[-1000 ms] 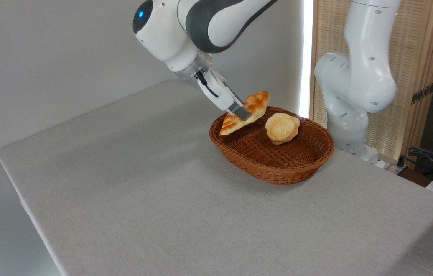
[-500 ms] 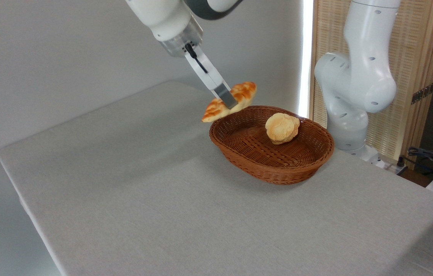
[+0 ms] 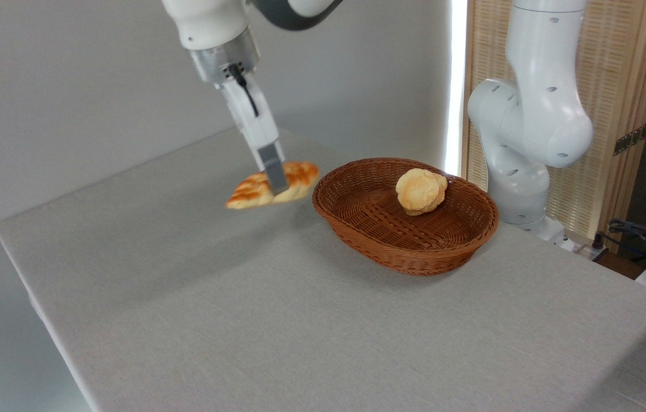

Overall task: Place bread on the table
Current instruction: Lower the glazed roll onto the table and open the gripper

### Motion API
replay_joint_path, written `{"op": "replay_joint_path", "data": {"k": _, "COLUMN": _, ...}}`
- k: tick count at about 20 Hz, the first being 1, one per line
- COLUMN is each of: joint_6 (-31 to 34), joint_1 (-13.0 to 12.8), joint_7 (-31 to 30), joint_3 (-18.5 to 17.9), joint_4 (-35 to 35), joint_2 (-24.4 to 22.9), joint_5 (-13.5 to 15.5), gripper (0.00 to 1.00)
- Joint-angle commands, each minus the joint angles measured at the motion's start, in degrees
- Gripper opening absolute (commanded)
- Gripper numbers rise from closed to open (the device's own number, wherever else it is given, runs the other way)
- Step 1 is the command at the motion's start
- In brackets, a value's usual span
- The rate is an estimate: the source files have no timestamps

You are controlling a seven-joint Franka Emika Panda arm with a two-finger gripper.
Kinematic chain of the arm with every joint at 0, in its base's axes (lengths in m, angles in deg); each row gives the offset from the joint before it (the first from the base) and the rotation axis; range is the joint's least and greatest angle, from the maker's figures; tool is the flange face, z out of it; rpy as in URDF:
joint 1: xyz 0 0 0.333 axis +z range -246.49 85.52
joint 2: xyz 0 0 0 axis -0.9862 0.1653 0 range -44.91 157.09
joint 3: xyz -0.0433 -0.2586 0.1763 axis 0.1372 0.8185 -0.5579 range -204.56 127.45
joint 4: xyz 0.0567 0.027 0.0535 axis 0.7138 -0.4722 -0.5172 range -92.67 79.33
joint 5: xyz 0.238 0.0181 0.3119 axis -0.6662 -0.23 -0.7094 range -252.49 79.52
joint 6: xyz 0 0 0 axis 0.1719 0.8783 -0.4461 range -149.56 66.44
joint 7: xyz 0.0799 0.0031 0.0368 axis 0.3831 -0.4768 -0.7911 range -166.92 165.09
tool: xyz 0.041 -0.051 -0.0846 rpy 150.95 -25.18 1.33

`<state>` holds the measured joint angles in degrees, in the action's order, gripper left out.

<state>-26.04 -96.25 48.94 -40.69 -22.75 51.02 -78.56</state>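
Moved since half a second ago: gripper [image 3: 274, 176] and bread [image 3: 273, 185] have swung left and higher, off the basket [image 3: 408, 252] rim and out over bare cloth; bun [image 3: 420, 190] and basket unchanged.

Claw: fingers closed narrowly on the loaf's middle, near finger [image 3: 272, 167] crossing its crust. Nothing else held.

Bread: left of centre in the frame, just left of the basket's left rim, apart from it. Lies nearly level, left tip a little lower. Looks carried well above the table [image 3: 231, 320]; the underside does not touch the cloth. Slightly blurred.

Writing: no brand, label or lettering legible anywhere. Black cable runs down the gripper body.

Counts:
- braided loaves: one, in the claw
- round pale buns: one, inside the basket toward its far right side
- wicker baskets: one, centre-right
- robot arms: one; base column [image 3: 528, 131] at upper right, wrist entering from top left
- tables: one, grey cloth

Wooden slatted screen [image 3: 614, 86] behind the base; cables [image 3: 643, 234] at right edge.
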Motion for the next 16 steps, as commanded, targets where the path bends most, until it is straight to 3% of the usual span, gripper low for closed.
{"op": "replay_joint_path", "data": {"k": 1, "joint_6": -5.10, "joint_1": 0.38, "joint_7": 0.25, "joint_3": -0.32, "joint_4": 1.85, "joint_2": 4.09, "joint_5": -0.37, "gripper": 0.48}}
{"op": "replay_joint_path", "data": {"k": 3, "joint_6": -6.78, "joint_1": 0.47, "joint_7": 0.33, "joint_3": -0.32, "joint_4": 1.85, "joint_2": 5.59, "joint_5": -0.37, "gripper": 0.54}}
{"op": "replay_joint_path", "data": {"k": 5, "joint_6": -8.18, "joint_1": 0.47, "joint_7": 0.33, "joint_3": -0.32, "joint_4": 1.85, "joint_2": 7.25, "joint_5": -0.45, "gripper": 0.83}}
{"op": "replay_joint_path", "data": {"k": 6, "joint_6": -9.23, "joint_1": 0.47, "joint_7": 0.25, "joint_3": -0.32, "joint_4": 1.85, "joint_2": 8.05, "joint_5": -0.45, "gripper": 0.94}}
{"op": "replay_joint_path", "data": {"k": 7, "joint_6": -10.03, "joint_1": 0.47, "joint_7": 0.25, "joint_3": -0.32, "joint_4": 1.85, "joint_2": 8.66, "joint_5": -0.45, "gripper": 0.98}}
{"op": "replay_joint_path", "data": {"k": 16, "joint_6": -10.21, "joint_1": 0.38, "joint_7": 0.60, "joint_3": -0.24, "joint_4": 1.85, "joint_2": 11.39, "joint_5": -0.54, "gripper": 1.00}}
